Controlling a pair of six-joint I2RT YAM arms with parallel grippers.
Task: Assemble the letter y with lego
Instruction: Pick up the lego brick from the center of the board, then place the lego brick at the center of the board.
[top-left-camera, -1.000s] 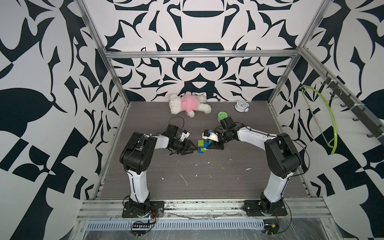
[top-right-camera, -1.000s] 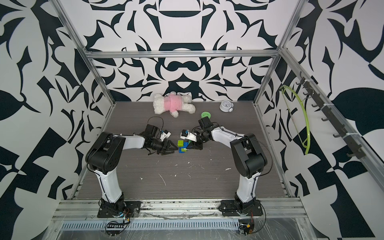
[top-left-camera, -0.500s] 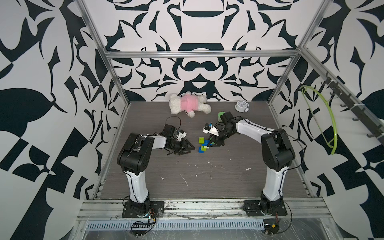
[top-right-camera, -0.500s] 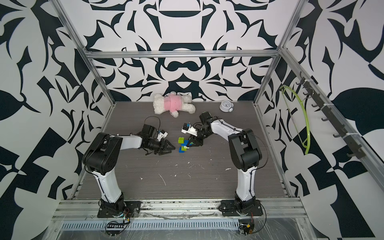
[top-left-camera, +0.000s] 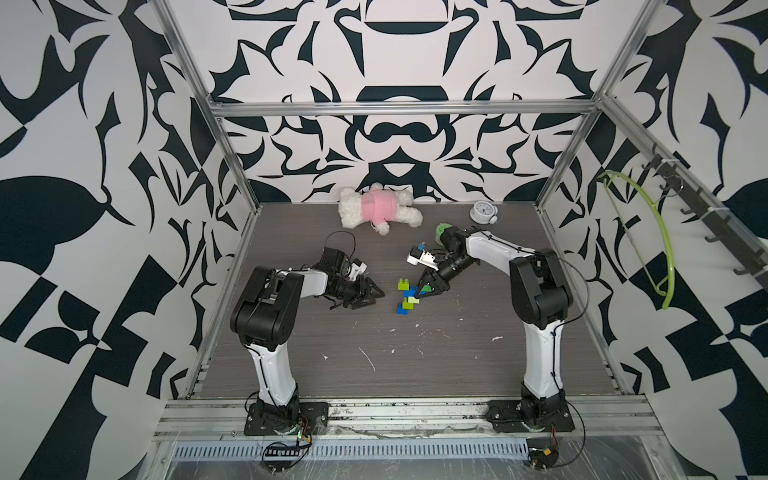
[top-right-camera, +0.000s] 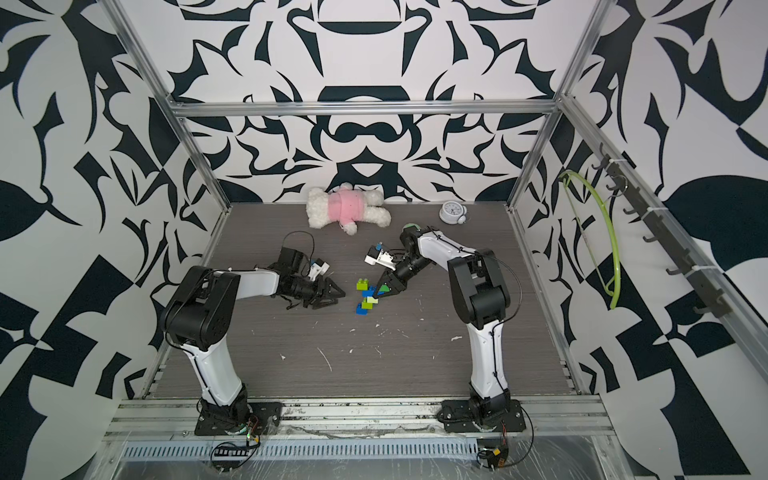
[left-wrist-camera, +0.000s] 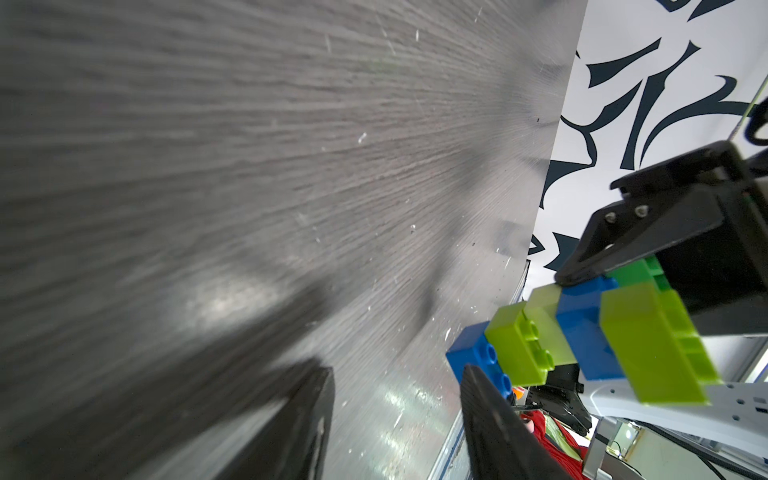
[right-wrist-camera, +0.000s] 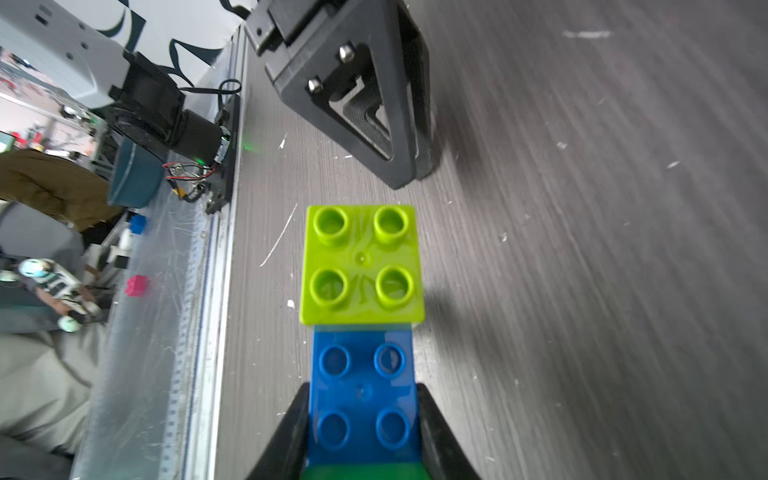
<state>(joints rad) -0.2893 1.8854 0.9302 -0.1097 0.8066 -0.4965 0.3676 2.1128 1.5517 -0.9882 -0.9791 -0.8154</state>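
The letter y (top-left-camera: 407, 297) is a small joined figure of lego in the middle of the table, seen in both top views (top-right-camera: 366, 297). It shows lime green (right-wrist-camera: 360, 262), blue (right-wrist-camera: 362, 374), pale yellow (left-wrist-camera: 544, 307) and dark green (left-wrist-camera: 636, 272) bricks. My right gripper (right-wrist-camera: 361, 390) is shut on it, one finger on each side of the blue brick (left-wrist-camera: 586, 332). Whether the figure touches the table I cannot tell. My left gripper (top-left-camera: 376, 296) lies low to the left of the figure, open and holding nothing (left-wrist-camera: 397, 374).
At the back wall lie a white plush toy in pink (top-left-camera: 380, 210) and a small alarm clock (top-left-camera: 482, 212). A round green tub (top-left-camera: 440, 230) stands behind my right arm. White scraps (top-left-camera: 368, 359) dot the front of the table. A green hoop (top-left-camera: 648, 232) hangs on the right wall.
My left gripper has drawn back to the left, off the bricks. My right arm has swung its elbow inward while the bricks stay in its grip at about the same spot.
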